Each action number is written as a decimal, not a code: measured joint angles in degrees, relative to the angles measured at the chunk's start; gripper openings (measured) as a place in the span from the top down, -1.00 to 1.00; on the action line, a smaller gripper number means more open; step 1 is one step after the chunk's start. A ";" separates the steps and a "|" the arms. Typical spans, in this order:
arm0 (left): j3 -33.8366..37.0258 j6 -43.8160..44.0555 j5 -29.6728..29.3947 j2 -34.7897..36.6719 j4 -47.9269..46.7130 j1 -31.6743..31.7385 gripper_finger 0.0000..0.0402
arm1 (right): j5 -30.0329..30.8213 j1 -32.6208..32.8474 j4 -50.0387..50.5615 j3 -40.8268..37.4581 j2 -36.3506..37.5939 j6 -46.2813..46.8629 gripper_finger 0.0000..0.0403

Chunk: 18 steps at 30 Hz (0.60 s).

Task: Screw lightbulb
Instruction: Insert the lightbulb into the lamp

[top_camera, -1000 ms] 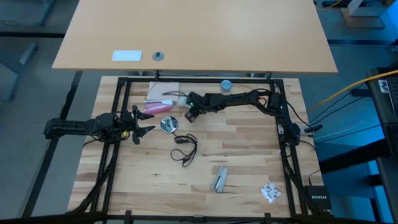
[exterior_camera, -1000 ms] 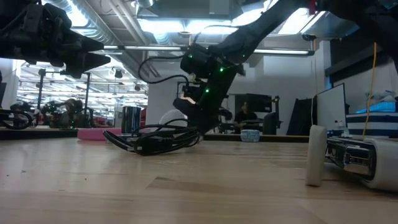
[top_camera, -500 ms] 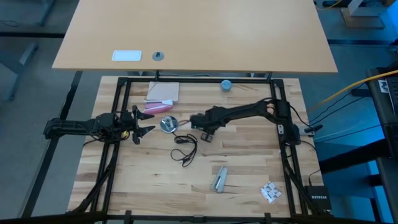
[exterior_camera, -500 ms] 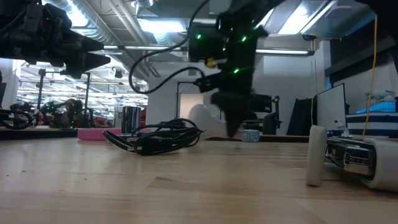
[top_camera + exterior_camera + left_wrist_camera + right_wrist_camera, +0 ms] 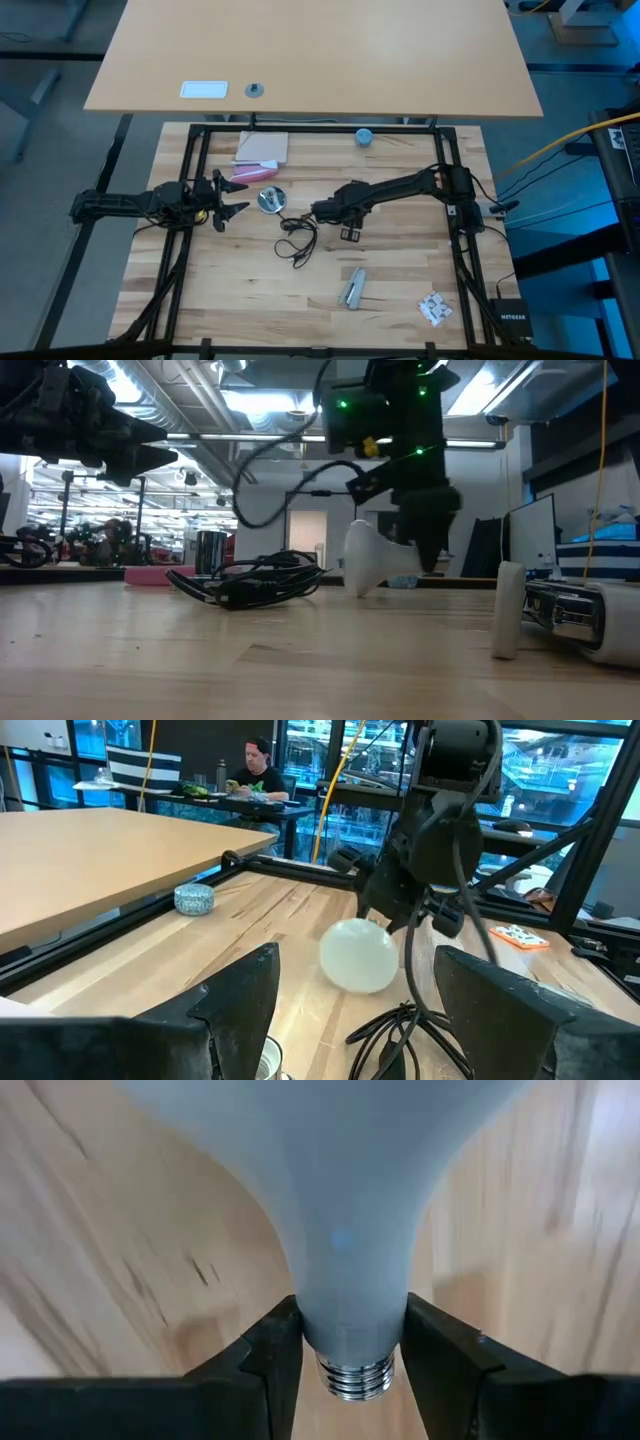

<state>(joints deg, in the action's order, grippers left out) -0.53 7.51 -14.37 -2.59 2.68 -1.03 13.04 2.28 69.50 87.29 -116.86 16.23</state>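
- Your right gripper is clamped on the lightbulb at its narrow neck, a finger on either side, the metal thread poking out bare between them; in the low view the lightbulb hangs tilted just above the wood, near the middle of the table.
- Your left gripper waits at the table's left side, jaws standing apart and holding nothing, pointed toward the silver disc.
- The grip is on smooth tapered glass; if you twist hard, the neck may slip or rotate inside the fingers rather than turn with them.
- The black cord lies coiled just beside the bulb; drag low across it and the dome or a finger may snag a loop and pull everything along.
- The bulb sits tilted; bring the thread to a socket at that angle and it may cross-thread or jam; level it first.
- I cannot tell which item is the socket; confirm before you commit.
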 joint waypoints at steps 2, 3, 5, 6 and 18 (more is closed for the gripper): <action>0.02 0.00 0.01 0.00 0.00 0.00 -0.28 | 0.16 0.00 3.86 -0.02 0.49 -0.06 0.28; 0.02 0.00 0.00 0.00 0.00 0.00 -0.28 | 0.44 0.00 5.44 -0.02 1.02 -0.10 0.29; 0.00 -0.27 0.00 0.00 0.00 0.02 -0.28 | 1.21 -0.01 7.41 -0.02 1.78 -0.14 0.29; 0.01 -0.55 0.02 0.00 0.00 0.02 -0.28 | 1.45 -0.03 7.29 -0.02 2.25 -0.15 0.29; 0.02 -1.49 0.00 0.00 0.00 0.01 -0.28 | -3.86 -0.04 -17.29 -6.68 2.92 -0.63 0.26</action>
<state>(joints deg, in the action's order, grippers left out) -0.51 6.01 -14.37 -2.59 2.68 -1.02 9.17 2.24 52.21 80.60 -113.94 15.60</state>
